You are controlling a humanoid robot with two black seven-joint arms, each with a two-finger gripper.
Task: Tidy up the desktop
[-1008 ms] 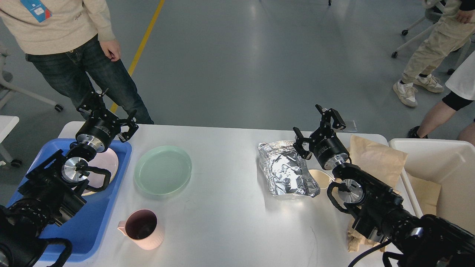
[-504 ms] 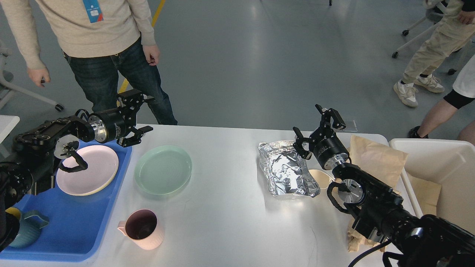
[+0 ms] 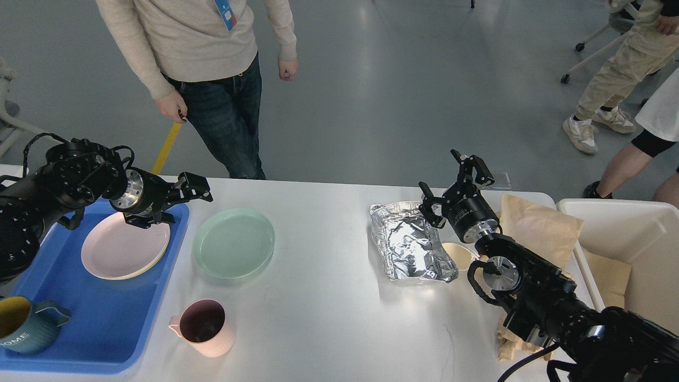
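— Nearest the front edge of the desktop [image 3: 329, 318], what is seen?

— A pink mug [image 3: 203, 327] is set there, beside the blue tray [image 3: 101, 323], where a teal mug [image 3: 24, 324] and a pink plate [image 3: 125, 253] are kept.

— And farther back?

— A green plate [image 3: 233, 242] and crumpled foil [image 3: 411, 242] are laid mid-table. The right gripper [image 3: 451, 183] is held open and empty above the foil; the left gripper [image 3: 185, 204] is spread over the tray's far corner, nothing gripped.
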